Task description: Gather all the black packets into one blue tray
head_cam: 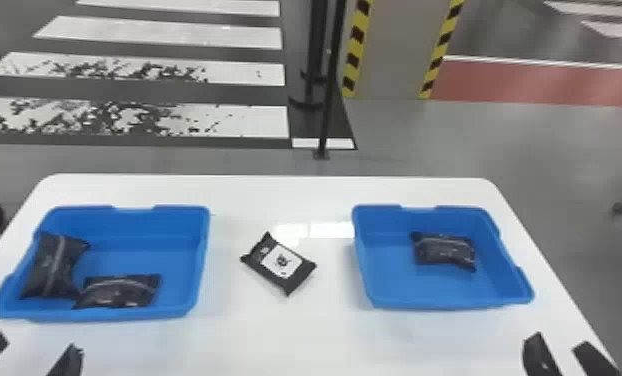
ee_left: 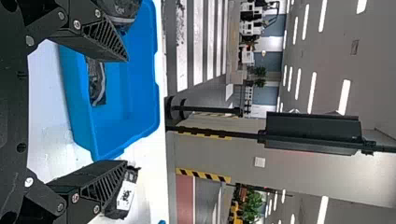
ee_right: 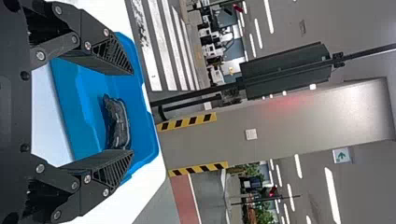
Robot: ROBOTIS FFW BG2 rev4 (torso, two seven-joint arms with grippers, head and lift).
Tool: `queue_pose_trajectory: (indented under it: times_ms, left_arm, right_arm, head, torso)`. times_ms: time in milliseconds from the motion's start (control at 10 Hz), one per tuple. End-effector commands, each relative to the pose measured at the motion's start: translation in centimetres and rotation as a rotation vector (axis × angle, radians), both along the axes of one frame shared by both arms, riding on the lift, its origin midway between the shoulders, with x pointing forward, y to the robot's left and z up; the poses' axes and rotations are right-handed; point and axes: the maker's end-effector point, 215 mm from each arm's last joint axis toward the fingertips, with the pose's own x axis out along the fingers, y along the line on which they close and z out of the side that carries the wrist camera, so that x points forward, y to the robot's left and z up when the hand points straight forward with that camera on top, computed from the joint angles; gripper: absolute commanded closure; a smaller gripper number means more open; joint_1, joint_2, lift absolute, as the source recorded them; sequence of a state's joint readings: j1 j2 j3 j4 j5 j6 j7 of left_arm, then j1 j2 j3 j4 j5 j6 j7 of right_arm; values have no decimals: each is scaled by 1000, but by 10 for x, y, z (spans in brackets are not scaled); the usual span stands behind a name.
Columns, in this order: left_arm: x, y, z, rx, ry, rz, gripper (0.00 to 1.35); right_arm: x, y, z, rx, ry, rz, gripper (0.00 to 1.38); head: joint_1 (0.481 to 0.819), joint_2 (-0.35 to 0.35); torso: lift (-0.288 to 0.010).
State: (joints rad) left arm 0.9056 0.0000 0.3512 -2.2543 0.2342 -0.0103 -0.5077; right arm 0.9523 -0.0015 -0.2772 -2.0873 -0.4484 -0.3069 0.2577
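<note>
– What are you seeing by way of labels?
– One packet is lying on the white table between the trays, turned at a slant. It is showing a white label with a dark mark in the middle, and a small pale mark is sitting beside that label.
– And the other packets?
– A pale stripe is running along each one in the left tray. Any finer print there is coming out too small for me to read.
– How are those two lying?
– One is leaning by the left wall, and the other is resting near the front wall. Their ends are meeting or nearly so; I'm not managing to tell which.
– What is the right tray holding?
– A single packet, lying toward the back, with pale lines crossing it.
– And the grippers?
– The left gripper is hanging before the left tray, released, its fingers standing wide apart. The right gripper is hanging before the right tray, also released, its fingers parting well.
– Any sign beyond?
– A white sign is bearing a green arrow.
</note>
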Motion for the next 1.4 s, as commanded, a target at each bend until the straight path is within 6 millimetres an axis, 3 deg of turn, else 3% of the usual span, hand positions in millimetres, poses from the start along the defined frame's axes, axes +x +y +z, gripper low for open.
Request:
queue_pose_trajectory:
  times_ms: [0, 700, 1000, 1300]
  left_arm:
    - [0, 1, -1, 0, 3, 3, 268]
    - [7, 4, -2, 36, 5, 1, 268]
    - [32, 4, 0, 88, -17, -4, 268]
    - [65, -14, -24, 70, -6, -48, 268]
  right_arm:
    - [0, 0, 0, 2, 0, -1, 464]
    - [0, 1, -1, 12, 0, -2, 464]
    - [-1, 2, -3, 16, 2, -2, 464]
    - [0, 1, -3, 22, 0, -5, 464]
  head:
    - [695, -115]
    - [695, -110]
    - [695, -100]
    - [695, -104]
  torso:
    - [-110]
    - [-110]
    - [-110]
    - [-110]
